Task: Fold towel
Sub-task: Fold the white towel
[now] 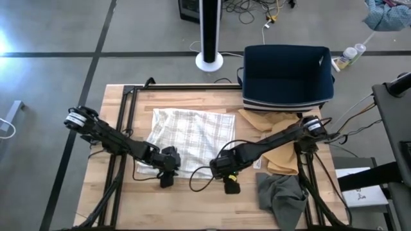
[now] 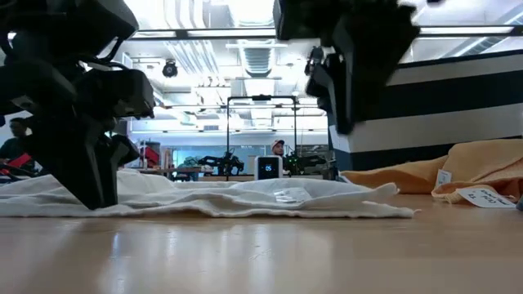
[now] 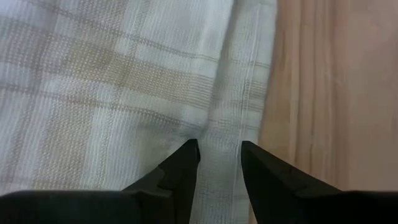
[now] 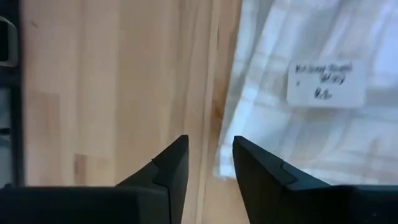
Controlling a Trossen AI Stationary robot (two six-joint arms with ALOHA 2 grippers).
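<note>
On the left, my left gripper sits low over the near-left edge of the plaid towel, which lies spread flat in the middle of the bench. In the left wrist view its fingers are parted with the hem running between them, so I read them as straddling the cloth rather than pinching it, though I can't be sure whether the tips touch fabric. Moving right, my right gripper hangs just off the towel's near-right corner; its fingers stand apart over bare wood, holding nothing, with the corner and its white label just beside them. To fold well, I'd want both sets of fingers seated on matching near corners, closed on one layer only, then lifted evenly so the edge stays straight. The tan cloth and grey cloth lie at right, clear of the towel.
</note>
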